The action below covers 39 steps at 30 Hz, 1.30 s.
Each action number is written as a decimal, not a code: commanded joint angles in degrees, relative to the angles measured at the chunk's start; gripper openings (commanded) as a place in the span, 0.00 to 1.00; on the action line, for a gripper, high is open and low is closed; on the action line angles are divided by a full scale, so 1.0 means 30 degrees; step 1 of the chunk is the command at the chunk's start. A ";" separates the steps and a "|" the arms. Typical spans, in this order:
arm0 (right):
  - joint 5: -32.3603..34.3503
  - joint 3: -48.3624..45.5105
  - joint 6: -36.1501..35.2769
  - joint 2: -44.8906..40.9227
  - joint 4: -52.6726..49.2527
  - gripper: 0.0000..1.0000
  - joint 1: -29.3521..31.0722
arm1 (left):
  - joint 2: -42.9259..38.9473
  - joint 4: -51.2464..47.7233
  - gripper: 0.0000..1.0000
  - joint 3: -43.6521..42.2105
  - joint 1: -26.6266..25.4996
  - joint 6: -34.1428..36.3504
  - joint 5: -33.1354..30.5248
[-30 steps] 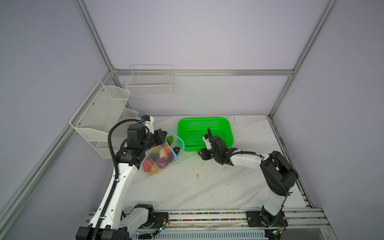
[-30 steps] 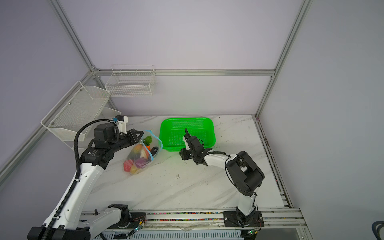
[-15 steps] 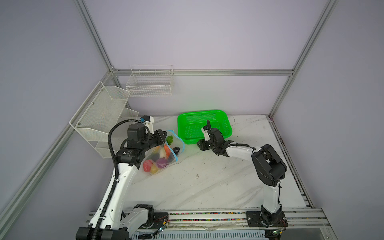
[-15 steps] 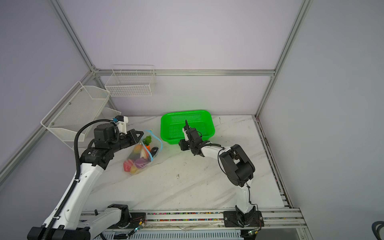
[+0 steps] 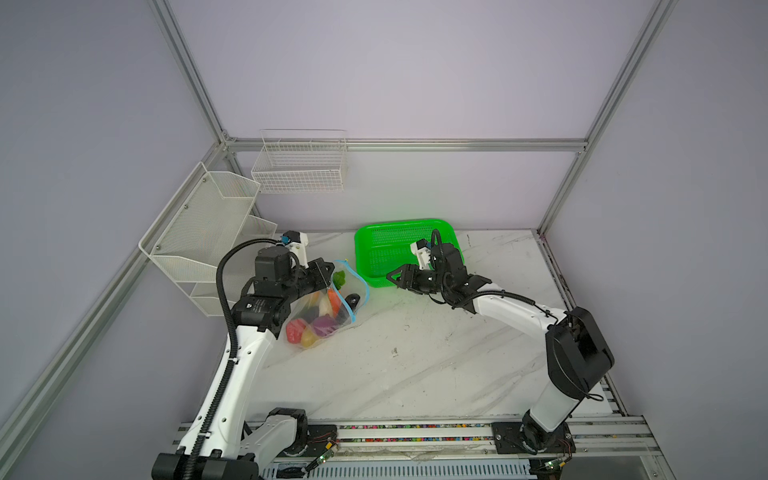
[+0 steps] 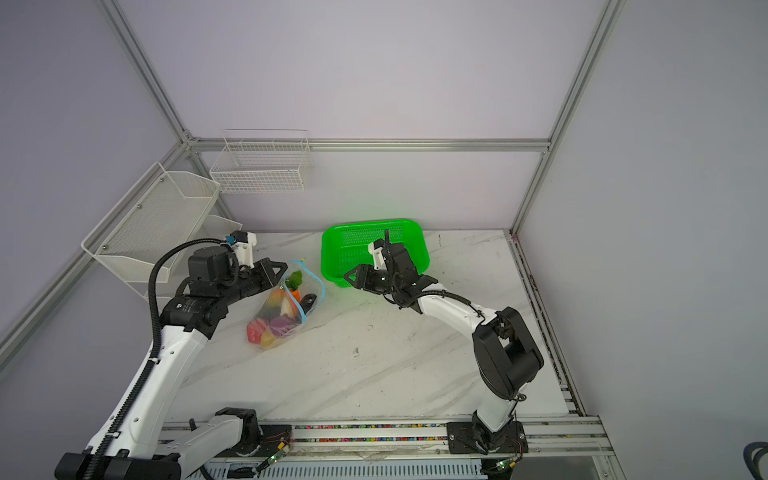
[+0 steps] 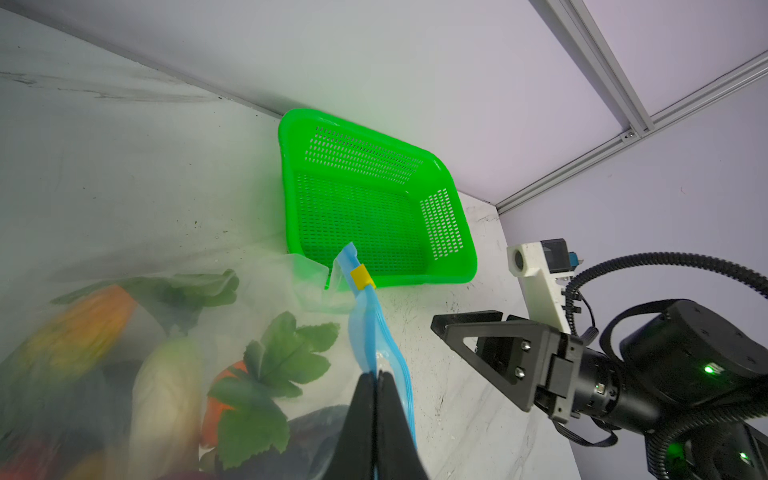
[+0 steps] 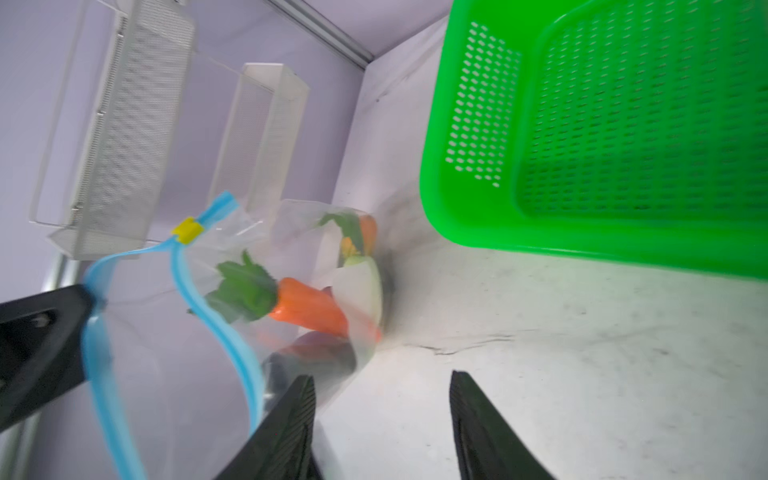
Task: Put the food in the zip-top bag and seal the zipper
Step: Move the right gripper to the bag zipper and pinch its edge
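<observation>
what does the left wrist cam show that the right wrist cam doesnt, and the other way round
Only the left wrist view: the right tool seen from outside, with its white wrist camera.
Only the right wrist view: the white mesh racks on the wall, and the right tool's jaws standing apart with nothing between them.
Both: the left tool shut on the zipper, the yellow slider, the carrot and radish inside the bag, and the green basket.
</observation>
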 commanded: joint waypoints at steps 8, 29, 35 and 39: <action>-0.2496 0.2157 0.3228 0.1955 0.1650 0.60 0.1949 | 0.0171 0.0729 0.00 0.1247 -0.0041 0.0329 0.0486; -0.2304 0.3798 0.2623 0.2789 0.1242 0.04 0.2647 | -0.0063 0.0804 0.00 0.1379 -0.0041 0.0343 0.0534; -0.1694 0.5801 0.1216 0.2747 -0.0351 0.00 0.2640 | -0.0363 0.0483 0.00 0.2021 -0.0062 0.0329 0.0384; -0.1633 0.7874 -0.0065 0.3015 -0.1784 0.00 0.2684 | -0.0608 -0.0070 0.00 0.2941 -0.0051 0.0398 0.0042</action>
